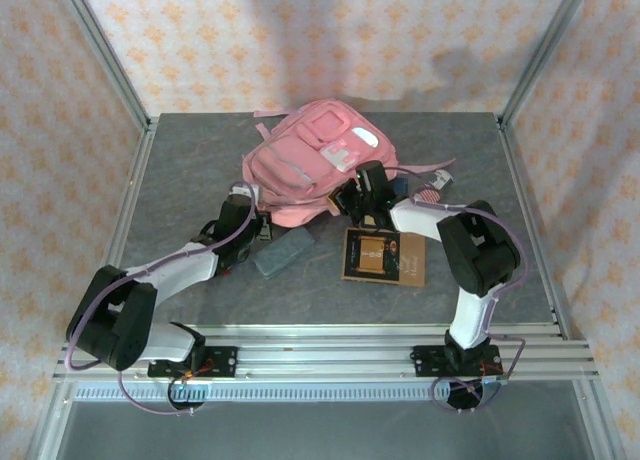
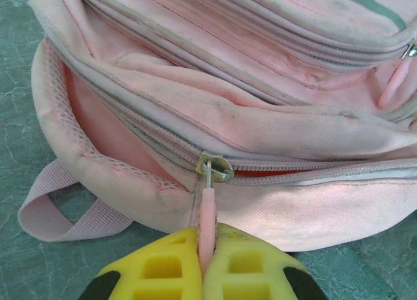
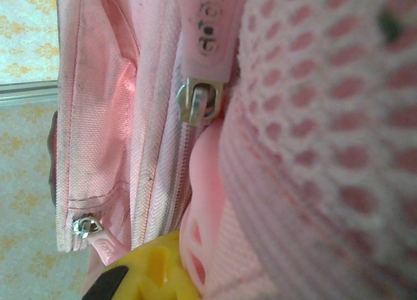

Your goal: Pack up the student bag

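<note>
student bag (image 1: 300, 170) centre, brown box (image 1: 384, 257) nearer, table (image 1: 190, 160) sides open

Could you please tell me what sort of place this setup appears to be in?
Probably a robot test cell rather than a real room: a grey table boxed in by aluminium posts, patterned backdrop panels behind, and a left arm and right arm bolted to a rail.
</note>
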You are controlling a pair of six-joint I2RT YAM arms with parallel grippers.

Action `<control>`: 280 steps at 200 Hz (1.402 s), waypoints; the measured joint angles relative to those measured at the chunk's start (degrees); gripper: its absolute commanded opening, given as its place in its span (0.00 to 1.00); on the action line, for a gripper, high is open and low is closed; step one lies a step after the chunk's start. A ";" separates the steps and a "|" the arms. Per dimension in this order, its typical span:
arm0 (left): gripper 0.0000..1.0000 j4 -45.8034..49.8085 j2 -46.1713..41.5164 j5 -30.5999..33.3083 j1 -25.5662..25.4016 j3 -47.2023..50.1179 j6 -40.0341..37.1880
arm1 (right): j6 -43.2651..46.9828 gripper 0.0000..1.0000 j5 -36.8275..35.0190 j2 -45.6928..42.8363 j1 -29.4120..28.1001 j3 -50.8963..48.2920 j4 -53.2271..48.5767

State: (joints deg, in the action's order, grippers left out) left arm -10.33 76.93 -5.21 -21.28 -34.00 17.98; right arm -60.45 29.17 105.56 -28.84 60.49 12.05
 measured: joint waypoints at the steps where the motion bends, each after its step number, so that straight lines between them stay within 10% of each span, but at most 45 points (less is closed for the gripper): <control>1: 0.00 0.07 -0.07 0.00 0.00 0.00 0.02 | 0.00 0.00 0.09 0.00 0.00 0.04 -0.02; 97: 0.00 13.97 -20.94 2.49 0.33 1.81 3.61 | 5.66 0.00 13.79 4.81 -1.40 14.29 -1.86; 158: 0.00 10.23 -11.43 1.46 -8.41 -0.33 6.91 | 8.92 0.00 13.90 11.39 4.50 23.47 -11.37; 195: 0.00 5.86 0.04 -0.04 -11.15 -6.36 8.02 | 10.73 0.44 5.51 14.29 6.80 27.74 -19.19; 280: 0.00 4.02 7.19 -2.93 -12.50 -11.28 8.11 | 11.41 0.56 -1.44 -8.31 7.13 6.75 -18.82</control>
State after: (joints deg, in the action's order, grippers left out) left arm -6.31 84.12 -8.14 -33.78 -45.28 26.09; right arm -49.04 27.73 97.25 -21.71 67.24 -6.76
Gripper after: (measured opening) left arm 0.043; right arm 0.558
